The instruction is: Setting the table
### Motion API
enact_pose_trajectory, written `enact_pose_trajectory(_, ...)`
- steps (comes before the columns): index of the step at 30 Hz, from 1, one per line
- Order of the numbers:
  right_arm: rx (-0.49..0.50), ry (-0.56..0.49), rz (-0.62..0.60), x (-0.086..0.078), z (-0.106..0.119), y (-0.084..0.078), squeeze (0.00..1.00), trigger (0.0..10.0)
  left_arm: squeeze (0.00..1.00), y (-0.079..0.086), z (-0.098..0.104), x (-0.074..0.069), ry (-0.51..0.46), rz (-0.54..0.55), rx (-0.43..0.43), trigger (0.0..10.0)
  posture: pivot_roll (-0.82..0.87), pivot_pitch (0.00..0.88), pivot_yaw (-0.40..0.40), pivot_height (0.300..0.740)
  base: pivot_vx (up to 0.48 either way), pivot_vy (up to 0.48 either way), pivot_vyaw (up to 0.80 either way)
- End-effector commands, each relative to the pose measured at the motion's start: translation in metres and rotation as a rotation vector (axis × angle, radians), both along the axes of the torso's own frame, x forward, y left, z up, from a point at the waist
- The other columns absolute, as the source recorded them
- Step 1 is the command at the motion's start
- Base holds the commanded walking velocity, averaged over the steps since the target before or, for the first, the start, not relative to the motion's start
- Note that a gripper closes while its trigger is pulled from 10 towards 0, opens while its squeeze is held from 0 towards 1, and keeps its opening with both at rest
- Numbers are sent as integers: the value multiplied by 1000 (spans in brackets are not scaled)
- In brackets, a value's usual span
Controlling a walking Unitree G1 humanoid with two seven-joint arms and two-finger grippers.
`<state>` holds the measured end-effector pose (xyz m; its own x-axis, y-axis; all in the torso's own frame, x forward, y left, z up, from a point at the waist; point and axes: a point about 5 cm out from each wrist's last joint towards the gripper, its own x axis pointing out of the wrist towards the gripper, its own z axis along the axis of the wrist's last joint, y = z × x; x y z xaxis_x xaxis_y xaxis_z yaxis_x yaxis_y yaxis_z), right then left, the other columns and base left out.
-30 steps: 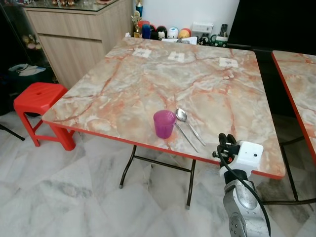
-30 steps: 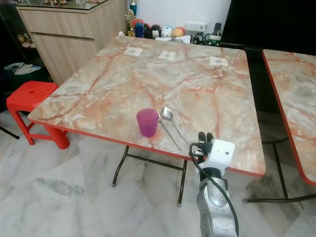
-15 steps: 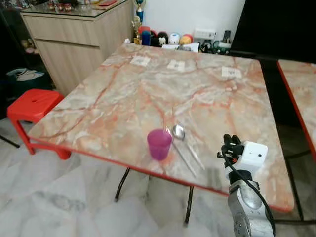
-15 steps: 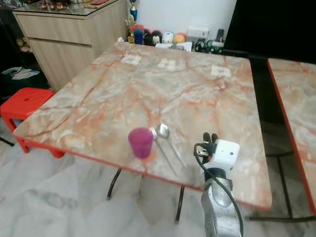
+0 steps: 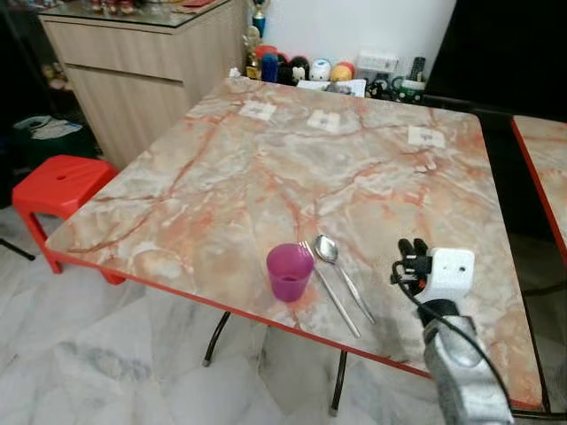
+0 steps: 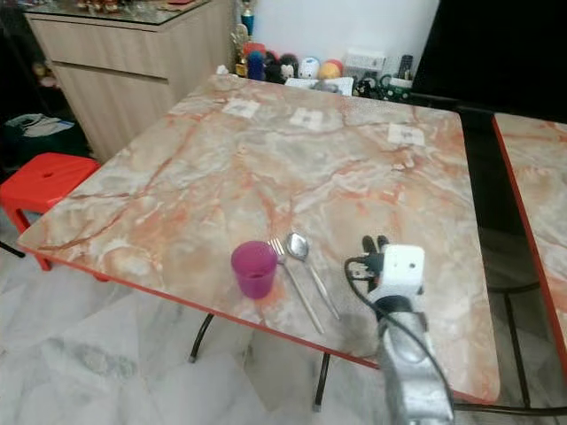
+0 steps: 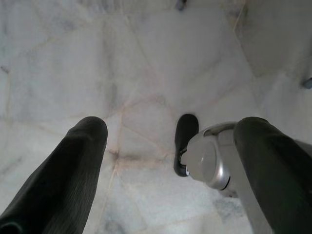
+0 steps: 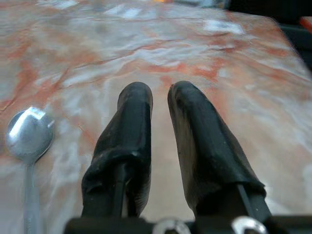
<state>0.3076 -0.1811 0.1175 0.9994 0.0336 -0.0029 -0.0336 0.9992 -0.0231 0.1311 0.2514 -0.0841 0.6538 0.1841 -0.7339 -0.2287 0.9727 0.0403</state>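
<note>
A purple cup [image 5: 290, 270] stands upright near the front edge of the marble-patterned table [image 5: 266, 168]. Just to its right lie a fork [image 5: 330, 289] and a spoon [image 5: 342, 271], side by side and slanting toward the table's front right. My right gripper [image 5: 410, 247] hovers low over the tabletop, a little right of the spoon, pointing toward the far side. Its fingers [image 8: 134, 126] are slightly open with nothing between them, and the spoon's bowl [image 8: 29, 134] lies beside them. My left gripper [image 7: 173, 129] hangs open above the pale marble floor.
A red stool [image 5: 58, 181] stands at the table's left, with a wooden cabinet [image 5: 142, 62] behind it. Toys and small items [image 5: 310, 69] line the far edge, and paper slips [image 5: 259, 110] lie in front of them. A second table [image 5: 542, 150] stands to the right across a gap.
The camera has shifted, so the table sits closer and more central. My right gripper has gone from the table's front edge to above the tabletop beside the spoon. Cup, fork and spoon stay put.
</note>
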Motion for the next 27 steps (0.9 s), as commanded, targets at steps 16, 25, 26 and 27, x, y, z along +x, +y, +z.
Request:
enact_pose_trajectory(16, 108, 176, 347, 10, 1, 32, 1000, 10000, 0, -4, 12, 37, -50, -32, 12, 10000, 42, 129, -18, 740, 0, 0, 0)
enact_pose_trajectory(25, 66, 283, 453, 9, -4, 49, 0, 10000, 0, -2, 7, 21, -44, -38, 8, 10000, 37, 119, -12, 740, 0, 0, 0)
enact_pose_trajectory(26, 44, 296, 488, 9, -4, 55, 0, 10000, 0, -1, 6, 16, -40, -37, 7, 10000, 38, 118, -12, 740, 0, 0, 0)
enact_pose_trajectory(27, 39, 300, 504, 8, -4, 57, 0, 10000, 0, 0, 5, 13, -36, -36, 6, 10000, 38, 117, -12, 740, 0, 0, 0)
